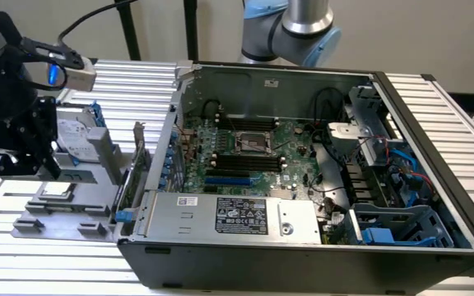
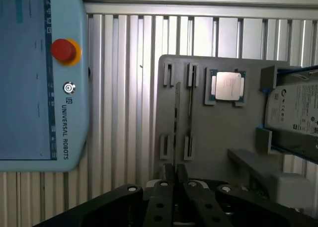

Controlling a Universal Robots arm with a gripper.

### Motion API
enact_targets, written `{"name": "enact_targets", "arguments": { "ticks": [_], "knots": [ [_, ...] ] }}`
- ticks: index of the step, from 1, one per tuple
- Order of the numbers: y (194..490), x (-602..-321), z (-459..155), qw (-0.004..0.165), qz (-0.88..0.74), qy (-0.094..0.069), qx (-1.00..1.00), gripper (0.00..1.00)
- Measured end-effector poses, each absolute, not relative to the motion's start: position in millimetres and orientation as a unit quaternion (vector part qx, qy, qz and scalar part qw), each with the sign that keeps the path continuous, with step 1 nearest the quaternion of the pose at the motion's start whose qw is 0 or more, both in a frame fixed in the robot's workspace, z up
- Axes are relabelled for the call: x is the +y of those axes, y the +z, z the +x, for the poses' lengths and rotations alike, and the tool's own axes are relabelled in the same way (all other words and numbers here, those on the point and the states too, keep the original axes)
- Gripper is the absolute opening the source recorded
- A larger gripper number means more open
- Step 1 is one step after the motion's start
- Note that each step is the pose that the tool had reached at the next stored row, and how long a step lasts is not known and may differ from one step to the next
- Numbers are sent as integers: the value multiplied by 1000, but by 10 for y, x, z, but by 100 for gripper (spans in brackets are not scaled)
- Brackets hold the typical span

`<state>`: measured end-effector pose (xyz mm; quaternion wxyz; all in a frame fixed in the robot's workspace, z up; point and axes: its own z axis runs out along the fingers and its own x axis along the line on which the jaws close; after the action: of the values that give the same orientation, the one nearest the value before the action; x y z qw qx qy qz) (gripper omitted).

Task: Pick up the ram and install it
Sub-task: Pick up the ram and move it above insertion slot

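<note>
The ram [image 2: 177, 118] is a thin stick seen edge-on, held up above the grey parts tray [image 2: 218, 132]. My gripper [image 2: 175, 173] holds it by its near end. The two fingers stand close together with the ram's edge running in between them, so the gripper looks shut on the ram. In the exterior view the black gripper [image 1: 21, 161] hangs low over the tray [image 1: 64, 213] at that view's left. The open computer case [image 1: 303, 160] stands beside it, with black memory slots [image 1: 245, 163] on the motherboard.
A second dark stick or slot [image 2: 190, 113] runs beside the ram. A processor chip [image 2: 228, 85] and a silver hard drive [image 2: 294, 110] also sit on the tray. A teach pendant [image 2: 39, 73] lies on the slatted table. An upright card [image 1: 141, 161] stands between tray and case.
</note>
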<state>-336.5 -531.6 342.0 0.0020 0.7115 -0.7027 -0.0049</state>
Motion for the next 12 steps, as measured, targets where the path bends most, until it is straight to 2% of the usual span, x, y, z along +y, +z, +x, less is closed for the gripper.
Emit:
{"name": "enact_targets", "arguments": {
  "ticks": [12],
  "knots": [
    [3877,-5316,-2818,-4,712,-14,-702,14]
  ]
}}
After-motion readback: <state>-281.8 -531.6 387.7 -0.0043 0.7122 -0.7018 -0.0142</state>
